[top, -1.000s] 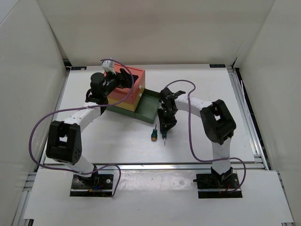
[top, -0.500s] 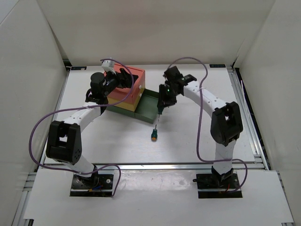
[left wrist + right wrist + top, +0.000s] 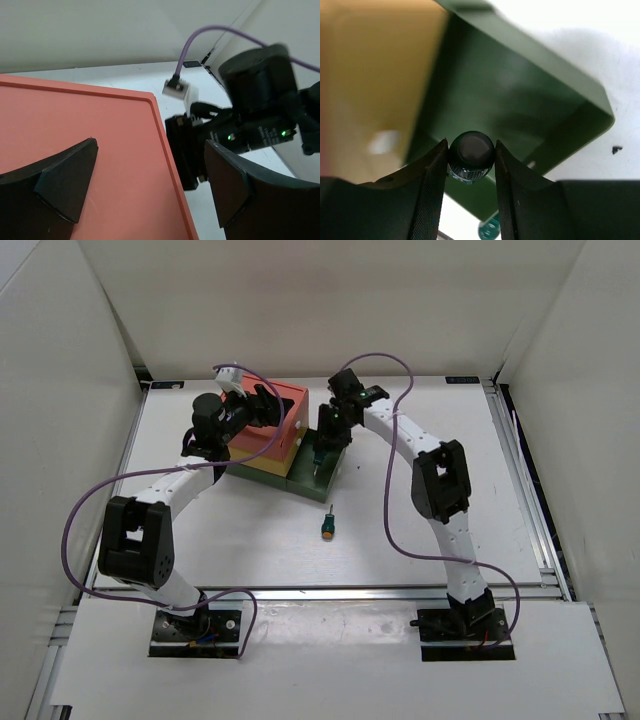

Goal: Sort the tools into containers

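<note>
My right gripper (image 3: 322,448) (image 3: 471,148) is shut on a stubby screwdriver (image 3: 471,161), seen end-on with its dark round handle between the pads. It hangs over the pulled-out dark green drawer (image 3: 305,488) (image 3: 520,85) at the bottom of the containers. A second screwdriver (image 3: 327,530) (image 3: 490,228) with a green and orange handle lies on the table in front of the drawer. My left gripper (image 3: 264,405) (image 3: 150,182) stands open over the salmon-red top box (image 3: 292,403) (image 3: 75,125), nothing between its fingers. The yellow middle box (image 3: 262,467) (image 3: 370,75) is closed.
White walls enclose the table on three sides, with metal rails (image 3: 520,470) along its edges. Purple cables (image 3: 395,490) loop above both arms. My right arm's wrist (image 3: 255,105) sits just past the red box's right edge in the left wrist view.
My right gripper has lifted its screwdriver from beside the other one on the table and carried it back and left, over the green drawer. The left arm has not moved.
</note>
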You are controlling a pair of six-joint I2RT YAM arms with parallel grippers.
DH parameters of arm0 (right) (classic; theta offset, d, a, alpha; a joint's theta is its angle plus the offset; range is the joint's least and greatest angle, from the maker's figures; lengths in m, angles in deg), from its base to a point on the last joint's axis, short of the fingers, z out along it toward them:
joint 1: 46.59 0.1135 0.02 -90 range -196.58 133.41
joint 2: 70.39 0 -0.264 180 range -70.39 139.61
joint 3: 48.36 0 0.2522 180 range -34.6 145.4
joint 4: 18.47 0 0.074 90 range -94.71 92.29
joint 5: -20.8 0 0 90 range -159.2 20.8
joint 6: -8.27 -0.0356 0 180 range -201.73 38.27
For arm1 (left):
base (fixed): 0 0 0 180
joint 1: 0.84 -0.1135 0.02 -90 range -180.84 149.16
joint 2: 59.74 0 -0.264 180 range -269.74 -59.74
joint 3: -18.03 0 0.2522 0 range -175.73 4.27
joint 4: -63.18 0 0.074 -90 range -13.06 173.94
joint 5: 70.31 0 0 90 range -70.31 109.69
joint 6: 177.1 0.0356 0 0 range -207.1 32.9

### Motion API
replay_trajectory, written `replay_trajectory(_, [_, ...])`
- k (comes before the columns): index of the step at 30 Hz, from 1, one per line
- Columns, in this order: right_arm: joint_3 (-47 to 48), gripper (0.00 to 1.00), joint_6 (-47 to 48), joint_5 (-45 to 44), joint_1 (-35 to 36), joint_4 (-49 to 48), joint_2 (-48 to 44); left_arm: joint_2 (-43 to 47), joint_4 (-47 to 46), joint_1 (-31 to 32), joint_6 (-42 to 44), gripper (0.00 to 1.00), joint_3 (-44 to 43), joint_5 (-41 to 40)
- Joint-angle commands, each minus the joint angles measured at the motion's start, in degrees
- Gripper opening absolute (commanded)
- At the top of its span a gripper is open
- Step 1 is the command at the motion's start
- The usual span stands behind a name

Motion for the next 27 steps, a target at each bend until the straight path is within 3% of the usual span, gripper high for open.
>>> replay_trajectory(1, [-4.79, 0.28, -0.24, 0.81, 0.24, -1.21, -4.64, -5.28, 18.10, -0.49, -4.36, 0.99, 4.58, -0.19])
replay_trajectory(2, [-6.13, 0.36, 0.81, 1.86, 0.07, -3.05, -5.69, -5.28, 17.93, -0.58, -4.36, 0.99, 4.58, -0.19])
replay_trajectory(3, [-7.28, 0.56, 1.51, 2.74, 0.24, -5.42, -7.79, -5.63, 17.84, -0.58, -4.45, 0.99, 4.58, 0.24])
replay_trajectory(4, [-8.42, 0.64, 2.39, 3.27, 0.24, -6.14, -8.86, -5.63, 17.66, -0.58, -4.62, 0.99, 4.49, 0.24])
replay_trajectory(7, [-10.79, 0.81, 5.56, 0.57, -0.11, -11.05, -15.16, -5.98, 17.75, -0.49, -4.54, 0.99, 4.31, 0.24])
replay_trajectory(9, [-13.60, 0.87, 8.18, -0.84, -0.46, -13.52, -18.52, -5.98, 17.92, -0.58, -4.36, 0.99, 4.14, 0.24])
replay_trajectory(14, [-20.80, 0.77, 11.89, 2.56, -0.29, -11.08, -25.73, -5.98, 17.75, -0.58, -4.71, 0.99, 4.14, -0.02])
replay_trajectory(21, [-47.87, 0.75, 16.99, 1.09, 9.37, -10.37, -34.70, -6.69, 17.93, -0.58, -4.54, 0.99, 3.44, -0.19])
replay_trajectory(27, [-49.66, 0.78, 15.94, -0.67, 11.85, -8.62, -31.38, -6.86, 17.75, -0.58, -4.45, 0.99, 3.96, 0.16])
